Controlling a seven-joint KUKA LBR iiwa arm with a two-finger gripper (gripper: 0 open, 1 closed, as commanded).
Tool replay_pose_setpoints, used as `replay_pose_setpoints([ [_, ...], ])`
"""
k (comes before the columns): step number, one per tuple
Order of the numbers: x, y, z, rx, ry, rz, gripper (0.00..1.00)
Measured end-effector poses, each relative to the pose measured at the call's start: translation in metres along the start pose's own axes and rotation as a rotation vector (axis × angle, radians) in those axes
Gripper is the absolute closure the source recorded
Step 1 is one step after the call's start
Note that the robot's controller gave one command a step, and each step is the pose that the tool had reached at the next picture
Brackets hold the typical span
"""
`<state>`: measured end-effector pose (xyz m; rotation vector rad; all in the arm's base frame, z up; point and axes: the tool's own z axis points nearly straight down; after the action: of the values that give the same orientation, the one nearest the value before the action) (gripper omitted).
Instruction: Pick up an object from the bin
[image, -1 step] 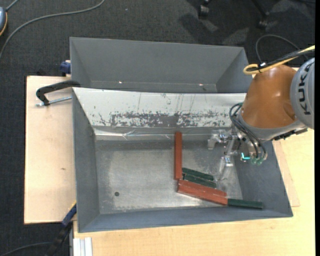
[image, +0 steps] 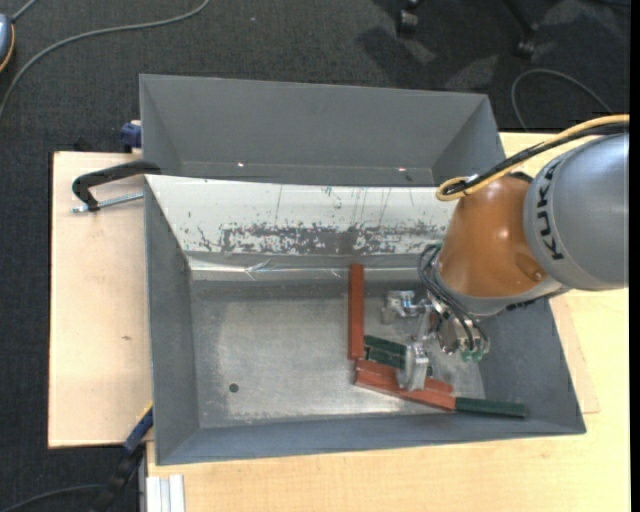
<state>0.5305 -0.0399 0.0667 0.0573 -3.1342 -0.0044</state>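
Gripper is down at the bin's near right side, right on the reddish-brown bar lying beside a dark green stick. Open or closed, I can't tell. Looks like the grasp step; next, a firm close and clean lift.
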Motion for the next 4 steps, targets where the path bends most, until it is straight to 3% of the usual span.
replay_pose_setpoints([
  [1,-0.0042,-0.0021,-0.0062,0.003,-0.014,0.003,1.00],
  [2,-0.0030,-0.0018,-0.0048,0.002,-0.011,0.002,0.00],
  [3,-0.0022,-0.0017,-0.0041,0.002,-0.008,0.002,1.00],
  [4,-0.0027,-0.0016,-0.0046,0.002,-0.010,0.002,0.00],
])
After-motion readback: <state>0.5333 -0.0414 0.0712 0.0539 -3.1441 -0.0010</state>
